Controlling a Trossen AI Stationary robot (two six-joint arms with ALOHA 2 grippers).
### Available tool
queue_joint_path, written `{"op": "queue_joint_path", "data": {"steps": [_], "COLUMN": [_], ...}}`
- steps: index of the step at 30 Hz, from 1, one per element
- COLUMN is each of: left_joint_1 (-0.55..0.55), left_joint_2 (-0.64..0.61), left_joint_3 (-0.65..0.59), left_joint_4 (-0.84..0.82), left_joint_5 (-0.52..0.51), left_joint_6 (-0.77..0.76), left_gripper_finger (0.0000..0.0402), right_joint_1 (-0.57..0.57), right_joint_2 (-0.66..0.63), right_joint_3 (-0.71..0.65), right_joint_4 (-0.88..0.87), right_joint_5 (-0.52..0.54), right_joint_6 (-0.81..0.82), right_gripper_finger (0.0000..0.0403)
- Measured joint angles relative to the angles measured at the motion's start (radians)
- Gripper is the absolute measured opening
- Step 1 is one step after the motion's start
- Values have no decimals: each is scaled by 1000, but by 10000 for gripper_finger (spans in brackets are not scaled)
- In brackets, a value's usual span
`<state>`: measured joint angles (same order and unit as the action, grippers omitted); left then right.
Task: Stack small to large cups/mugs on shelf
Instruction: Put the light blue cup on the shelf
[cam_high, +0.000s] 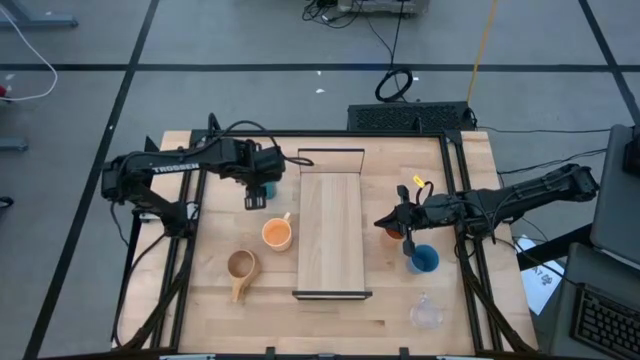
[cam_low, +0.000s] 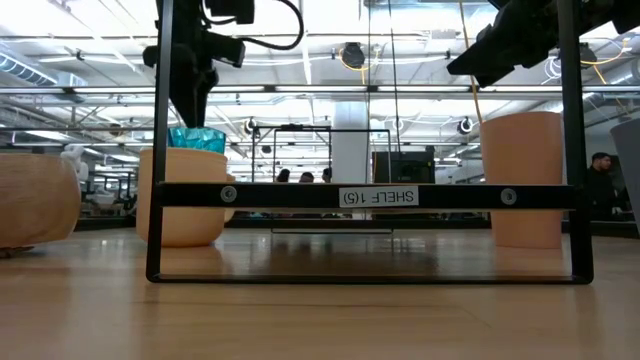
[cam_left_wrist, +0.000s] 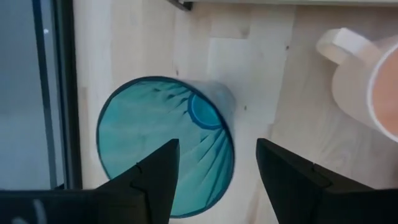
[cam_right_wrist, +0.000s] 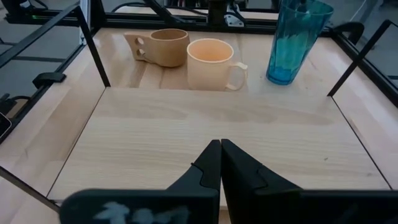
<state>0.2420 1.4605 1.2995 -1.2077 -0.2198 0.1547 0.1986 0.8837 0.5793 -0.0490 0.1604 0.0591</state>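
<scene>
The teal tumbler (cam_high: 262, 190) stands upright on the table, left of the shelf (cam_high: 330, 235). My left gripper (cam_left_wrist: 217, 168) hangs open just above it, pointing down. One finger (cam_left_wrist: 158, 174) is over its mouth and the other (cam_left_wrist: 286, 177) is outside its rim; I see no touch. The orange mug with a pale handle (cam_high: 277, 234) and the tan handled mug (cam_high: 241, 267) stand nearer on the left. My right gripper (cam_high: 385, 222) is shut and empty at the shelf's right edge, beside the orange cup (cam_high: 392, 234). The blue cup (cam_high: 423, 260) and clear glass (cam_high: 427, 313) stand at the near right.
The shelf's board is bare, with dark rails at its near end (cam_low: 370, 196) and far end (cam_high: 330, 152). Dark frame bars (cam_high: 455, 200) run along the table's left and right sides. A keyboard (cam_high: 605, 320) lies off the table at the right.
</scene>
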Motion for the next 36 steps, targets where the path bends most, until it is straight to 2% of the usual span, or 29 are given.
{"op": "queue_joint_path", "data": {"steps": [10,19,28,34,36], "left_joint_1": [0,0,-11,-46,-54], "left_joint_2": [11,9,10,10,10], "left_joint_3": [0,-21,-75,-72,-64], "left_joint_4": [-17,-15,-11,-18,-12], "left_joint_5": [6,8,-19,-37,-43], "left_joint_6": [5,36,29,72,72], "left_gripper_finger": [208,116,89,14,11], "right_joint_1": [0,0,0,0,0], "right_joint_2": [0,0,0,0,0], "right_joint_3": [0,0,0,0,0], "right_joint_4": [0,0,0,0,0], "right_joint_5": [0,0,0,0,0], "right_joint_6": [-15,-19,-28,-30,-30], "right_gripper_finger": [0,0,0,0,0]}}
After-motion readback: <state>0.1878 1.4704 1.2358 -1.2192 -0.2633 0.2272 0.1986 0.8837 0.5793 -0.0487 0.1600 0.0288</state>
